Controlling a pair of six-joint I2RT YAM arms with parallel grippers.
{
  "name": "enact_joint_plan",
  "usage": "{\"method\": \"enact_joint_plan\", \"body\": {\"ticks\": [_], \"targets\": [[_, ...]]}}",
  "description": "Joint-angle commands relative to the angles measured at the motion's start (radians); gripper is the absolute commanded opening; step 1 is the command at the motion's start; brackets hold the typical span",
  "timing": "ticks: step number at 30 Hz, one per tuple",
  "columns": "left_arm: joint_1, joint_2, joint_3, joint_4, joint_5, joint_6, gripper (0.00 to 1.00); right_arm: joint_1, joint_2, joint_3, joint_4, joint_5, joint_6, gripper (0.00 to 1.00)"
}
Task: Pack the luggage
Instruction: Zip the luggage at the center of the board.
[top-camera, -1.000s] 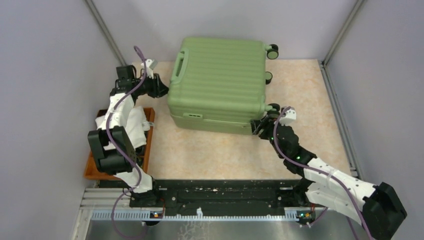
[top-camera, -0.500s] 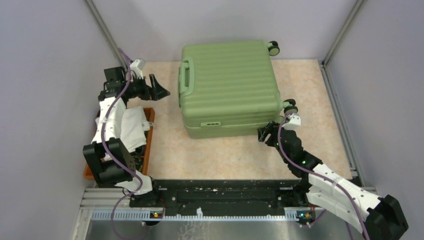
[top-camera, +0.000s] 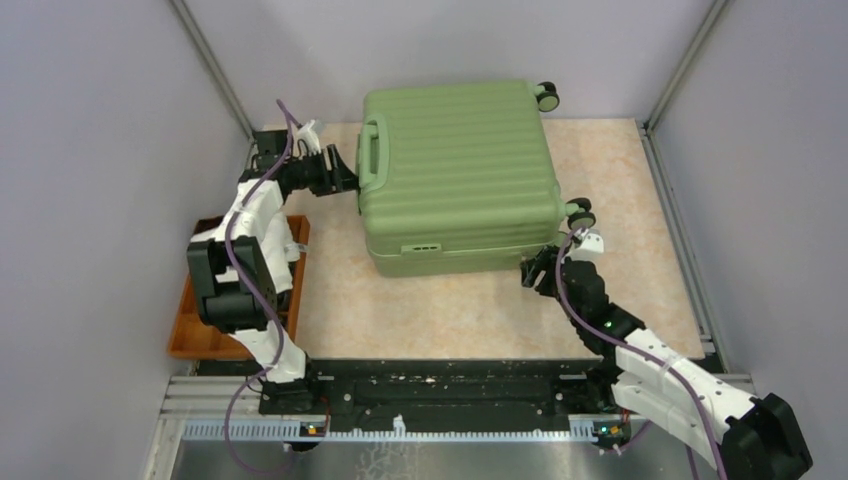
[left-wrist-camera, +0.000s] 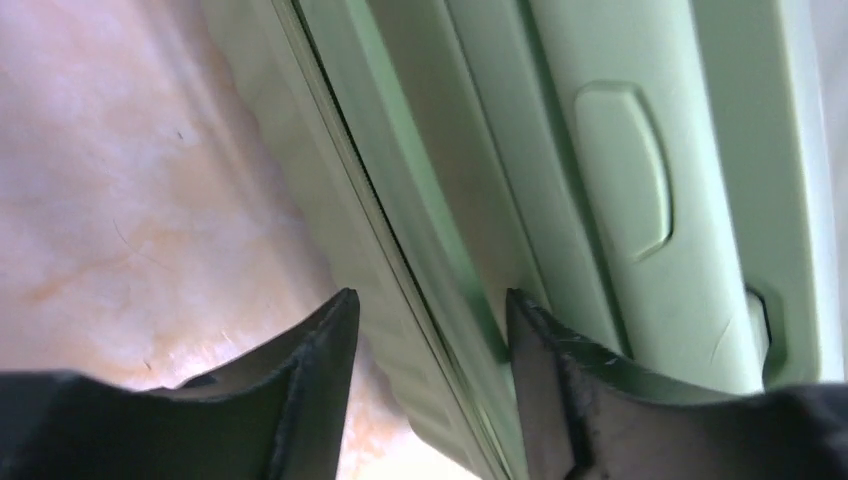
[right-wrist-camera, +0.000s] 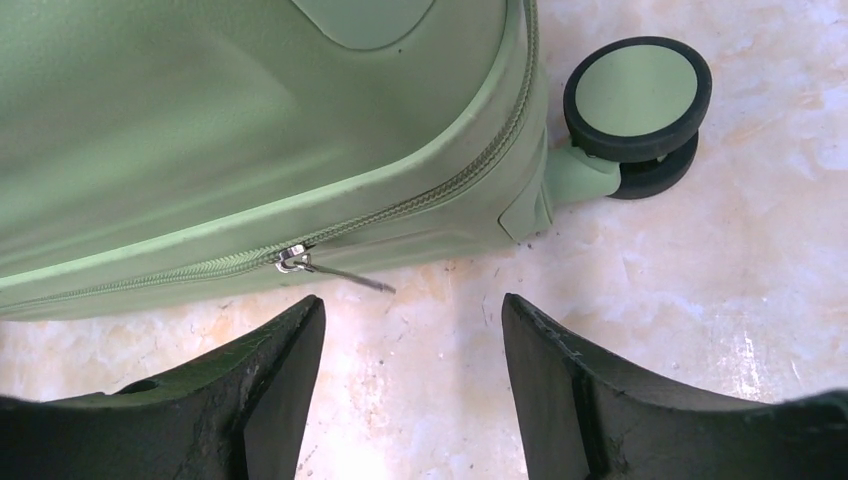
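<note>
The luggage (top-camera: 455, 170) is a light-green ribbed suitcase lying flat and closed at the back of the table. My left gripper (top-camera: 345, 175) is at its left side, just below the side handle (top-camera: 372, 150). In the left wrist view the left gripper (left-wrist-camera: 428, 300) is open, with the luggage (left-wrist-camera: 620, 150) seam running between its fingertips. My right gripper (top-camera: 535, 268) sits low at the near right corner. In the right wrist view the right gripper (right-wrist-camera: 412, 305) is open over bare table, just short of the luggage (right-wrist-camera: 200, 120) and its zipper pull (right-wrist-camera: 300, 262).
An orange tray (top-camera: 190, 330) lies at the table's left edge, partly under my left arm. Black wheels stick out of the luggage at the near right (top-camera: 578, 213) and the back right (top-camera: 546, 95). Grey walls close in on the left, back and right.
The luggage turned and slid right, then settled. My left gripper let go of its side, swung out left with jaws wide, and came back to the side under the handle. The right gripper moved down and sideways.
</note>
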Motion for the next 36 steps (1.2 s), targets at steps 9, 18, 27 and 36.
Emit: {"method": "enact_joint_plan", "body": {"ticks": [9, 18, 27, 36], "targets": [[-0.091, 0.087, 0.174, 0.090, -0.087, -0.091, 0.26, -0.017, 0.012, -0.005, 0.085, -0.019, -0.056, 0.58], [-0.094, 0.088, 0.268, 0.049, -0.039, -0.123, 0.00, -0.060, 0.118, 0.013, 0.219, -0.113, -0.112, 0.57], [-0.094, 0.042, 0.287, 0.033, -0.009, -0.155, 0.00, -0.062, 0.194, 0.004, 0.316, -0.177, -0.099, 0.54], [-0.125, 0.020, 0.283, 0.036, -0.024, -0.147, 0.00, -0.062, 0.231, 0.002, 0.431, -0.177, -0.094, 0.31]]}}
